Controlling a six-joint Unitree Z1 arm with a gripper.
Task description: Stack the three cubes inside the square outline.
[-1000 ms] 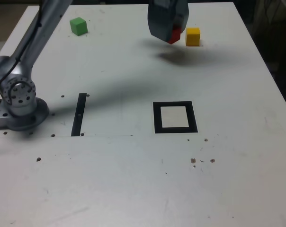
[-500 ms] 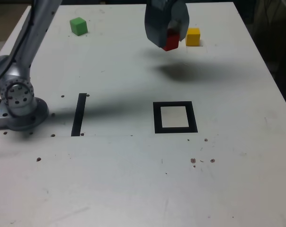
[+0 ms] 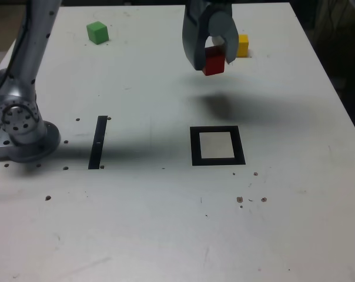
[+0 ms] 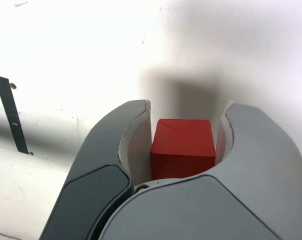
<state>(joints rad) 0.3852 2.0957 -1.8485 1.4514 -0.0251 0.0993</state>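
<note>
The tool grips the red cube, seemingly by opposite sides to leave its base free for setting down. It hangs above the worktop, at twelve o'clock from the square outline.

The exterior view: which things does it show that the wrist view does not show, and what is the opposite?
Only the exterior view shows the green cube, the yellow cube, the square outline and the arm's base.

No separate thing appears only in the wrist view; it adds a close look at the inner pads.

Both show the gripper holding the red cube, and the black strip.
</note>
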